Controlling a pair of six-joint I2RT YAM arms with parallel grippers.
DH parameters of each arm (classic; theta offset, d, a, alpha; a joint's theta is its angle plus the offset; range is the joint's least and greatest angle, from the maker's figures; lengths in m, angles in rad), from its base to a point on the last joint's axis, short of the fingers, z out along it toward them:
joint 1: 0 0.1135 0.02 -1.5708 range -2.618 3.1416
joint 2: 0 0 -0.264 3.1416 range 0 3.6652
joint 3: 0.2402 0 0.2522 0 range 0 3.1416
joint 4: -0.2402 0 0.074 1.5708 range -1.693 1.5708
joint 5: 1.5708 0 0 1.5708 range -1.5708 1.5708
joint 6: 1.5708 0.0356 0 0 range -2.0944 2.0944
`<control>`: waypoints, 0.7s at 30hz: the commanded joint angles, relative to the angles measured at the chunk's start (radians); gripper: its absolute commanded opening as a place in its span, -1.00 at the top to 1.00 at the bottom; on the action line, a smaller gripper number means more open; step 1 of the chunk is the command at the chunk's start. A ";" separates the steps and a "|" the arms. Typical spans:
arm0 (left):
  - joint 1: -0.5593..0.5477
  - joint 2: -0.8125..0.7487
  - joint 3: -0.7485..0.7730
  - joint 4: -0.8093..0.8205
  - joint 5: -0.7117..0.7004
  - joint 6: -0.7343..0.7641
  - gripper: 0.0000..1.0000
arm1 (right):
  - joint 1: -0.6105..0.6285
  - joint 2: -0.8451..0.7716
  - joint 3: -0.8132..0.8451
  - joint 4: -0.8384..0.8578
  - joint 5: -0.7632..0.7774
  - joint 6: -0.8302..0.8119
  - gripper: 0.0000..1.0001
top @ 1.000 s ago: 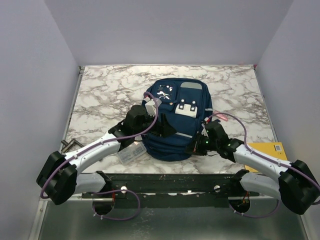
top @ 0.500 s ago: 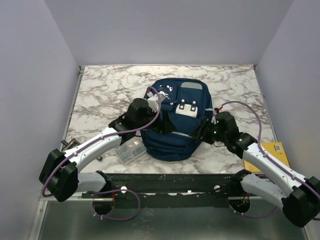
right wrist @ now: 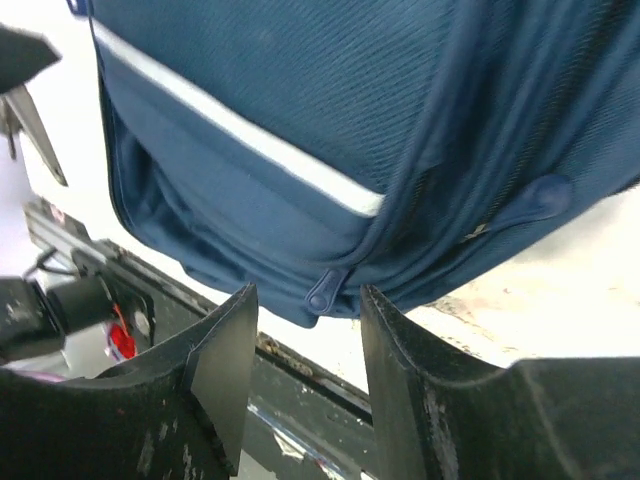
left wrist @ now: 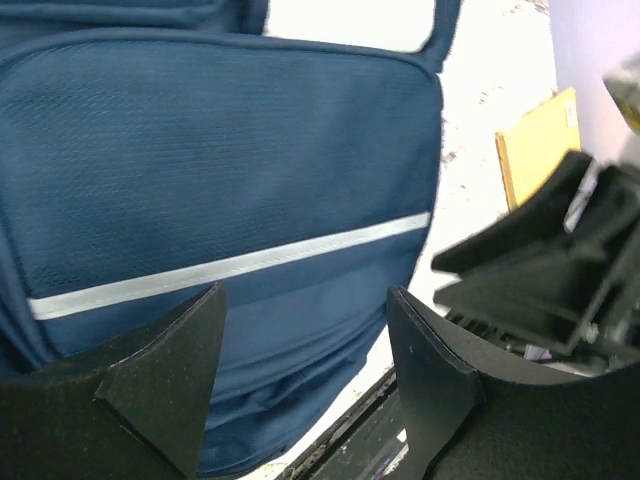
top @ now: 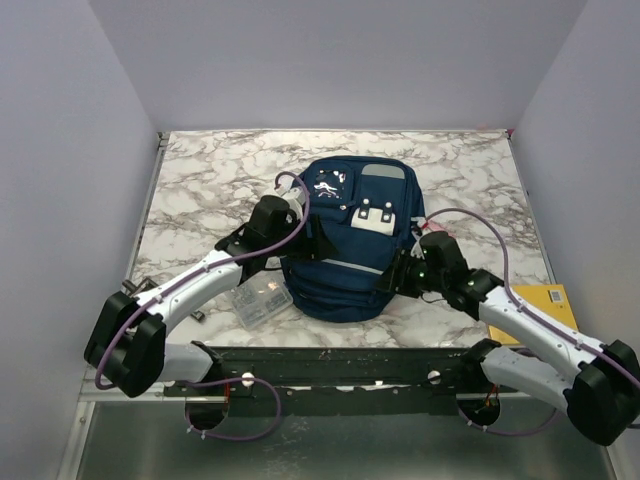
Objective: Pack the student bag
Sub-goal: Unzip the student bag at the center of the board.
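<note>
From above, both sets of dark fingers merge with the bag (top: pixel 350 250) and cannot be read; only the wrist views show them. The left gripper (left wrist: pixel 305 295) is spread and empty, facing the bag's front panel and its grey stripe (left wrist: pixel 230 266). The right gripper (right wrist: pixel 305 290) is spread too, holding nothing. A zip pull (right wrist: pixel 322 295) sits in its gap at the bag's lower corner, though whether they touch is unclear. The bag lies mid-table (top: pixel 200 180) with its near end close to the front edge and a box (top: pixel 262 298) just beside it on the left — open marble behind and at both sides.
</note>
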 commanded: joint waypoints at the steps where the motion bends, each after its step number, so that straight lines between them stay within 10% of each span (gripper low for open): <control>1: 0.038 0.053 -0.029 0.016 -0.025 -0.072 -0.34 | 0.100 0.041 0.025 -0.047 0.143 -0.029 0.05; 21: 0.035 0.157 -0.226 0.320 0.066 -0.217 -0.20 | 0.379 0.277 0.173 -0.121 0.443 0.052 0.10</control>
